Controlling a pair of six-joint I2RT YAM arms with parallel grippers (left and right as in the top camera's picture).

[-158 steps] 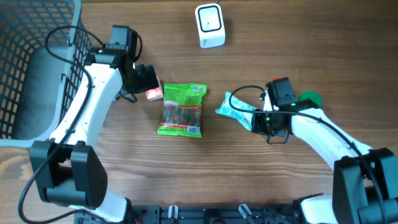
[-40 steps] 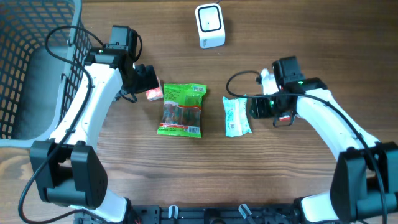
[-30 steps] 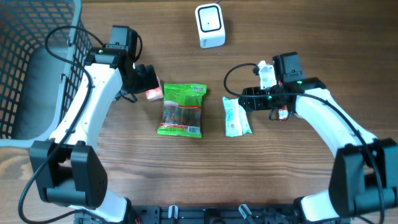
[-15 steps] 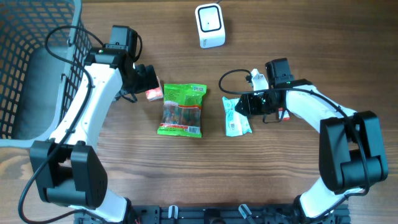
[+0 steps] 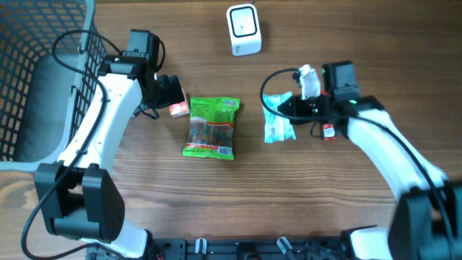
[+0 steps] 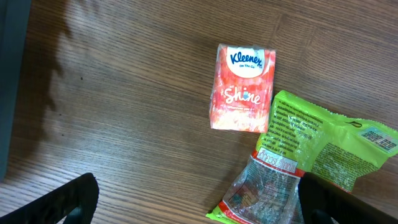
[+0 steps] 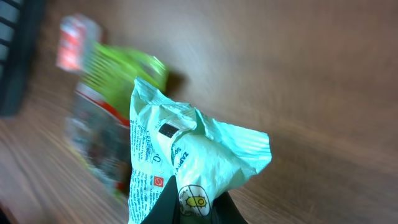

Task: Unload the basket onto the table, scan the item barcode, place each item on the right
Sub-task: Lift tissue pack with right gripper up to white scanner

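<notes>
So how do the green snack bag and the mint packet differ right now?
The green snack bag lies flat and unheld on the table; the mint packet is pinched, crumpled, in the right gripper. The green snack bag is bigger and brighter. Both are soft printed wrappers.

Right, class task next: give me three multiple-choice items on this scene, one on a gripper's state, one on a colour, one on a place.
1. The left gripper is:
A) open, holding nothing
B) shut on something
C) out of view

2. The packet in the right gripper is:
A) orange
B) mint green
C) black

3. The white scanner sits:
A) in the right gripper
B) on top of the packet
C) on the table, apart from both grippers

Answers:
1 A, its jaws stand wide with only table and part of the green snack bag between them.
2 B, the right wrist view shows a pale mint wrapper pinched.
3 C, from overhead it stands alone on bare wood.
</notes>
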